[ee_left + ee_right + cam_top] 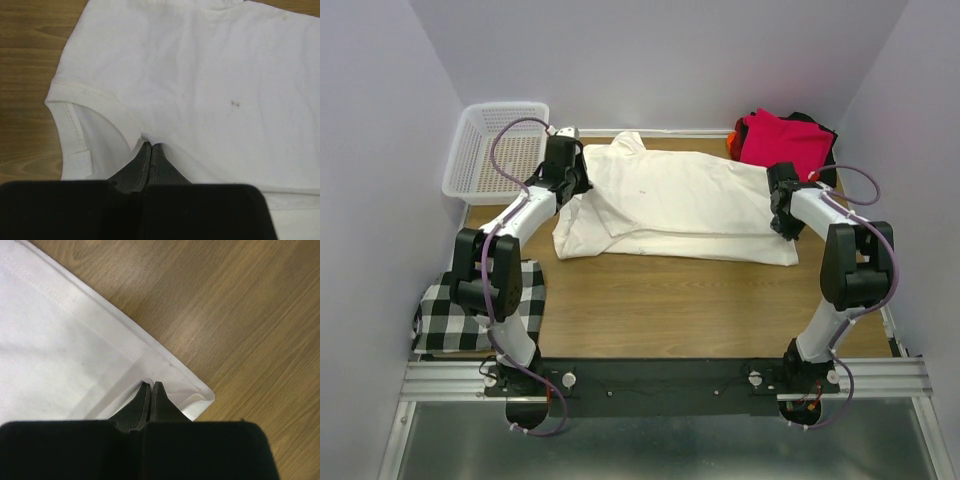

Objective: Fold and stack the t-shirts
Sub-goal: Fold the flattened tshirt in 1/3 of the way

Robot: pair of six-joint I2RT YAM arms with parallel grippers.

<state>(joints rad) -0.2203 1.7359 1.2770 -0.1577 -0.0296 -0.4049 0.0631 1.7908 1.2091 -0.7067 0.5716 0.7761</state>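
Step in hand: folding the cream t-shirt (680, 205). It lay spread across the middle of the wooden table (670, 300), one long edge already doubled over, collar end to the left and hem end to the right.

Left gripper (150, 146) had its fingers pressed together on the neckline edge, and the fabric puckered at the tips, so it looked clamped on the shirt. Right gripper (151, 385) was also closed tight, tips on the hem just beside the near right corner; judged pinching the hem layers.

Both ends were gripped, and the likely next move is letting go of the shirt together. That calls for matched height and pace, or the cloth will skew or slip free.

Finished pile sat at the far right corner: magenta-red shirt (780, 140) on top, black shirt (820, 128) behind it, a bit of orange shirt (733, 135) at the left edge. The cream one has yet to join it.

White mesh basket (470, 160) at far left, checked cloth (440, 310) at the near left edge; both untouched.

No brand, label or writing could be read. Only a small dark speck (234, 104) on the cream fabric.
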